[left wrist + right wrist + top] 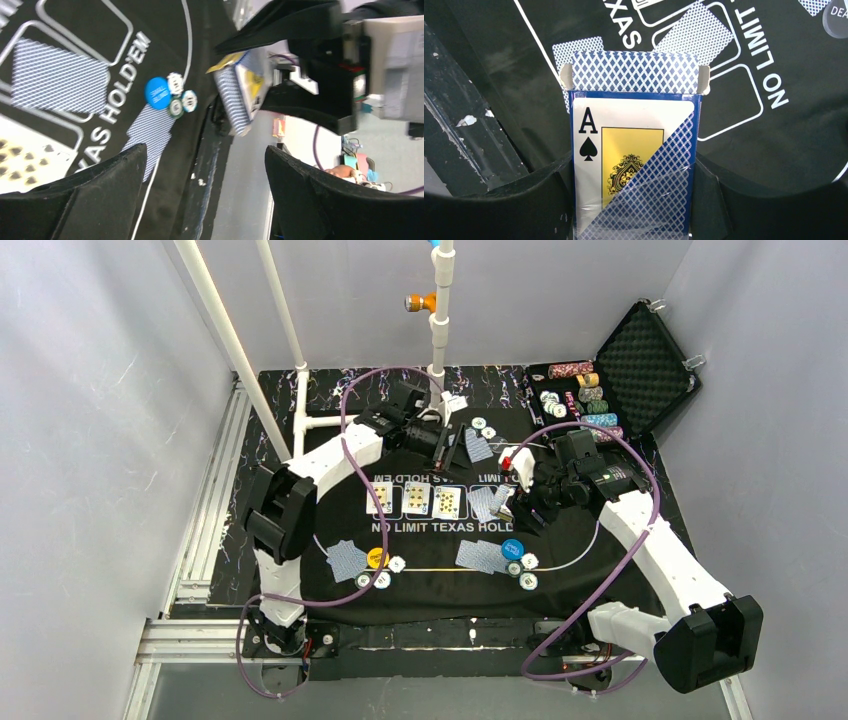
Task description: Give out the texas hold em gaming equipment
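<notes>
Near left of mat (440, 592): two face-down cards (347, 560), overlapped, touching yellow button (376, 558); three white chips (383, 580) just beside that button.

Mid mat: row of three face-up cards (417, 499), each in a printed box.

Beyond the row: left gripper (205, 195), spread wide, holding nothing (wrist view: nothing in the gap). Just right of it: far card (478, 446), face down, two far chips (479, 424) near its top edge.

Right end of the row: fourth card (488, 503), face down.

Next to that: right gripper (633, 202), closed on deck box (634, 125) (ace of spades on the front, side flaps out), box clear of the mat.

Near right: second face-down pair (482, 556), touching blue button (513, 548); three mixed chips (528, 581) clustered against that button.

Far right, off the mat: open case (640, 365), chip stacks (572, 370) lined up in its flat half.
</notes>
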{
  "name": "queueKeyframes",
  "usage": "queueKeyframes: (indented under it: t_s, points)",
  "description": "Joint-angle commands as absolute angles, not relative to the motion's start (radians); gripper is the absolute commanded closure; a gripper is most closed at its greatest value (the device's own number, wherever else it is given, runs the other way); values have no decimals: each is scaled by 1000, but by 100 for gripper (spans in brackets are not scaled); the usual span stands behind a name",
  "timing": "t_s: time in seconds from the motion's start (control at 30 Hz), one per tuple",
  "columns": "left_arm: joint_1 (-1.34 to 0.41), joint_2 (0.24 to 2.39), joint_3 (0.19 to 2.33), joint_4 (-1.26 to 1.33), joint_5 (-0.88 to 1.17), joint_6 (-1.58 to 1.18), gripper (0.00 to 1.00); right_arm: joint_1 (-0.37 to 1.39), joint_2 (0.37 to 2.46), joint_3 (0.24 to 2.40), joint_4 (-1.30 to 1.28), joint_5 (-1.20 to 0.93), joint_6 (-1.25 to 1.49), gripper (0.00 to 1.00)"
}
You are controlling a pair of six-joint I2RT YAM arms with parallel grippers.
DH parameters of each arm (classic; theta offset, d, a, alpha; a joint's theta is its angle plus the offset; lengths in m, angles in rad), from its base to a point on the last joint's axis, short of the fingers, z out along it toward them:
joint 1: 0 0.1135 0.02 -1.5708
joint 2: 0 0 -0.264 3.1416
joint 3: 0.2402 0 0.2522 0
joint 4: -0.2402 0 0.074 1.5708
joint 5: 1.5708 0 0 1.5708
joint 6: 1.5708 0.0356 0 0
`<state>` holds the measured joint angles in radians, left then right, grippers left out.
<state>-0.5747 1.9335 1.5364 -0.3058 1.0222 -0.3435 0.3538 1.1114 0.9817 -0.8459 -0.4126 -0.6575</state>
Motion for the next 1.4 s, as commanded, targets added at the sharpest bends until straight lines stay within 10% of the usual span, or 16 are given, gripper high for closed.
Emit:
queueKeyframes:
  t_s: [0.0,0.9,1.37]
  points:
    - [-626,1890,1501,-132,1107,-487,13,356,1095,1014,-810,-493,-667,99]
    - [-643,1961,1502,-123,1116,-506,50,356,1064,1018,-843,-512,-694,99]
    - [-680,1956,1489,7,1122,-565,23,356,1087,1023,-836,-512,-686,99]
